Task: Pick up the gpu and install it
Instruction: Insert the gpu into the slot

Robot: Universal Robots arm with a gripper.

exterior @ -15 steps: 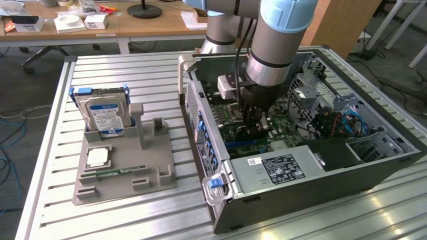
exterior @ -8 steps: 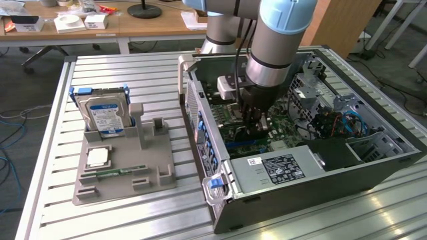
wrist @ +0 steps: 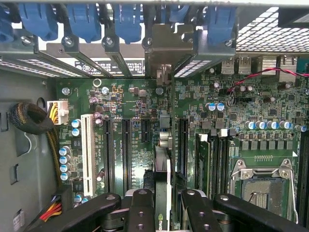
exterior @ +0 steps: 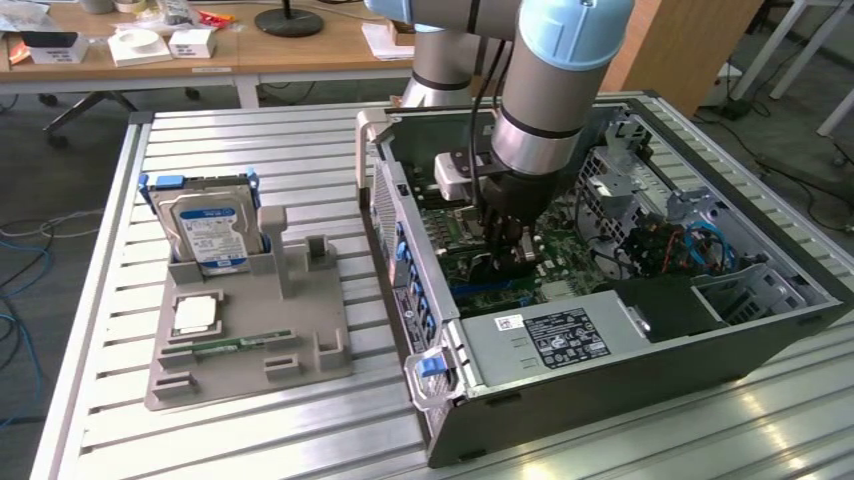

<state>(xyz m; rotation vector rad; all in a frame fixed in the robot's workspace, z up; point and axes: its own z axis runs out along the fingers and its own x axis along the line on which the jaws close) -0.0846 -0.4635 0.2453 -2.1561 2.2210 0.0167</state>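
— Green motherboard (wrist: 135, 145) inside the open computer case (exterior: 747, 340): where is the gpu (wrist: 161, 181)?

— Edge-on, clenched in the gripper (wrist: 161, 212), long axis running toward the rear brackets, just above the motherboard's slots.

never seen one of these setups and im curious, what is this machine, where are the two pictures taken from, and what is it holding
The machine is a robot arm with a gripper on its end, reaching down into an open computer case lying on a slatted metal table. The exterior view looks at the whole scene from outside. The wrist view comes from a camera on the arm, looking down past the black fingers at the green motherboard. Between them sits the gpu, a thin card seen edge-on, held over the board's slots. Beside the case, a grey holder carries a blue-labelled hard drive and smaller parts.
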